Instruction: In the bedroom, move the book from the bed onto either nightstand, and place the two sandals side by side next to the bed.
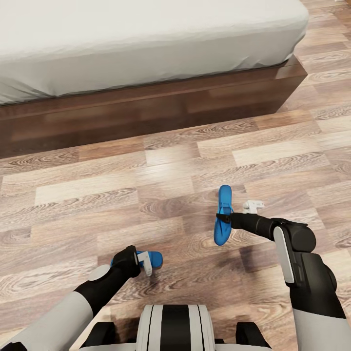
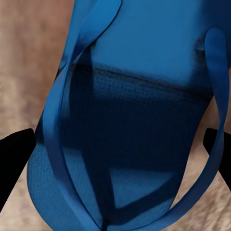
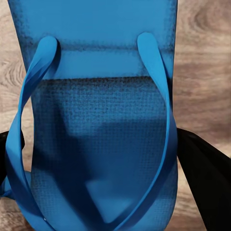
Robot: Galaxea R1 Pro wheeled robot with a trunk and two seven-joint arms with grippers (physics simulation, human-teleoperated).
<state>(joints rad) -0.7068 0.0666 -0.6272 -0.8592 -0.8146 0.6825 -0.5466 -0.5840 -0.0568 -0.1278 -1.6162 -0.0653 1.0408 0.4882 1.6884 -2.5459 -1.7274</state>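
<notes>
While gripped, flat blue sandals (image 1: 223,215) — one per tool — grainy plank floor (image 1: 146,195).

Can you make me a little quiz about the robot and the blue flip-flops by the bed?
1. True or false: each pincer has a sandal between its fingers.
2. What colour are the sandals? A red, B blue, C green.
3. Fill in: the bed's frame is dark brown ____.

Key:
1. True. The left pincer has the left sandal, and the right pincer has the right sandal.
2. B.
3. Wood. The bed stands on the plank floor.
</notes>
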